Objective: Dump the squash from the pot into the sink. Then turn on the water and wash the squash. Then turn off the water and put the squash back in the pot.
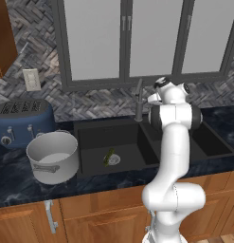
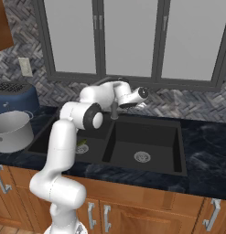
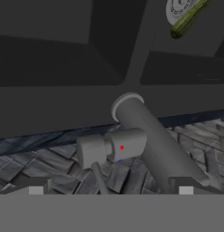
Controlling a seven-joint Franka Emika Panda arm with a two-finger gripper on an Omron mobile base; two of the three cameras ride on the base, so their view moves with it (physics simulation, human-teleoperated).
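- We saw the squash [image 1: 109, 156] lying on the floor of the sink [image 1: 90, 130], in its left basin, right against the round silver drain [image 1: 114, 160] and well clear of the basin walls.
- In the hand view the squash [image 3: 189, 19] sat at the top edge, half across the drain [image 3: 179, 10].
- The pot [image 1: 52, 157] stood upright on the dark counter [image 1: 14, 178], just left of the sink's rim and near the counter's front edge; its pale inside looked bare.
- A blue toaster [image 1: 22, 121] stood just behind the pot, against the tiled wall.
- Our gripper [image 3: 110, 188] hung above the back rim of the sink, close to the faucet [image 1: 139, 102], its two fingertips spread wide with nothing between them.
- The faucet's handle block [image 3: 111, 147] lay between the fingertips' lines but not touching either.
- The right basin [image 2: 146, 141] lay open before us, only its drain on the floor.
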